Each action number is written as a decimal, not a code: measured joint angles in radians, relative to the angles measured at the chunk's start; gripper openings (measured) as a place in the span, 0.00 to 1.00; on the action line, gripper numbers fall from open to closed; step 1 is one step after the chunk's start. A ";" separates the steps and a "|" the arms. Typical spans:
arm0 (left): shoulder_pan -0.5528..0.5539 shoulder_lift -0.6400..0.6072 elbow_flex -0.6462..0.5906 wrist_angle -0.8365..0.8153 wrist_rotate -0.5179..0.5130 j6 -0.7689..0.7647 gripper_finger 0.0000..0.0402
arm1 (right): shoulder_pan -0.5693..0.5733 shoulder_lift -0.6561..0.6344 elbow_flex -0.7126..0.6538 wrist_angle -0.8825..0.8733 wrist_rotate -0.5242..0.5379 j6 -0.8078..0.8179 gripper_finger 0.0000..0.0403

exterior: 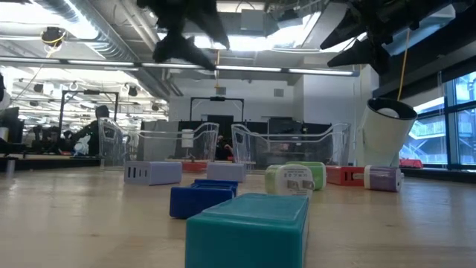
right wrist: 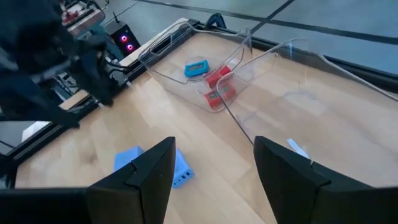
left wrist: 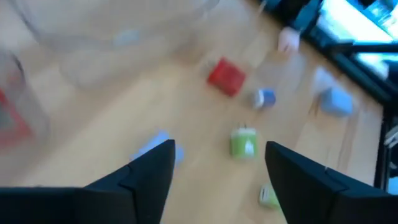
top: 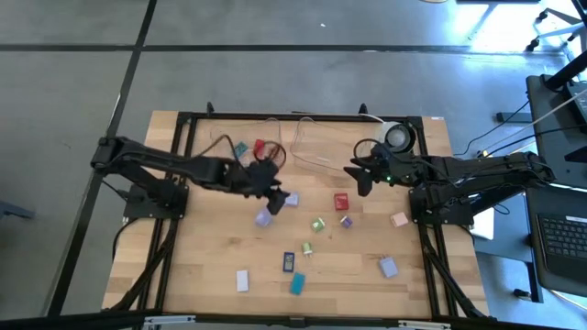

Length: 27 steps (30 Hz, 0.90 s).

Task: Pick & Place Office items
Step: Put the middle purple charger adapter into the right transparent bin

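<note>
Left gripper (top: 278, 194), left of centre in the high view, hangs with its fingers spread wide and nothing between them. It is just beside a lilac piece (top: 292, 198), and a second lilac piece (top: 263, 217) lies just below it.

Both arms work over a light wooden table (top: 183, 266) edged by a black frame, on a grey floor crossed by dark lines. Seen level across the top, the room behind is an open hall with ceiling lights and windows at the far right.

Two clear trays sit at the upper middle of the table. The left tray (top: 225, 145) holds three pieces: one teal piece (top: 241, 148) and two red pieces (right wrist: 217, 87). The right tray (top: 316, 147) looks bare.

Eleven pieces lie on the open wood. From the left they are:
- one white piece (top: 242, 280)
- the two lilac ones by the left gripper
- one dark blue piece (top: 288, 261)
- one teal block (top: 297, 284)
- two green pieces (top: 318, 224), the other lower
- one red block (top: 341, 202)
- one small violet piece (top: 346, 221)
- a third lilac block (top: 388, 267)
- one pink piece (top: 398, 220)

Right gripper (top: 360, 176) hovers right of centre, below the right tray, its fingers apart and holding nothing. One white cup-like container (top: 398, 137) stands at the upper right of the table.
</note>
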<state>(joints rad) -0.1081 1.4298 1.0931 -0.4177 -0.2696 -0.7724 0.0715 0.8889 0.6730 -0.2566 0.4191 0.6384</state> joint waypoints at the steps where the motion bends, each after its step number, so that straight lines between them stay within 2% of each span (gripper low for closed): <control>1: -0.013 0.020 0.000 -0.002 0.000 -0.025 0.65 | 0.000 0.000 0.000 -0.002 -0.010 -0.008 0.55; 3: -0.034 0.061 0.000 -0.037 0.000 -0.052 0.68 | 0.000 0.000 0.000 -0.002 -0.026 -0.024 0.55; 9: -0.064 0.187 0.000 -0.097 0.022 0.011 0.74 | 0.000 0.000 0.000 -0.005 -0.046 -0.052 0.55; 17: -0.054 0.306 0.000 -0.204 0.000 -0.204 0.74 | 0.000 0.000 0.000 -0.016 -0.046 -0.054 0.55; 27: -0.056 0.382 0.000 -0.253 0.062 -0.356 0.74 | 0.000 0.000 0.000 -0.022 -0.046 -0.078 0.55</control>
<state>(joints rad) -0.1637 1.8123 1.0930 -0.6711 -0.2075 -1.1288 0.0719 0.8890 0.6727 -0.2790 0.3729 0.5602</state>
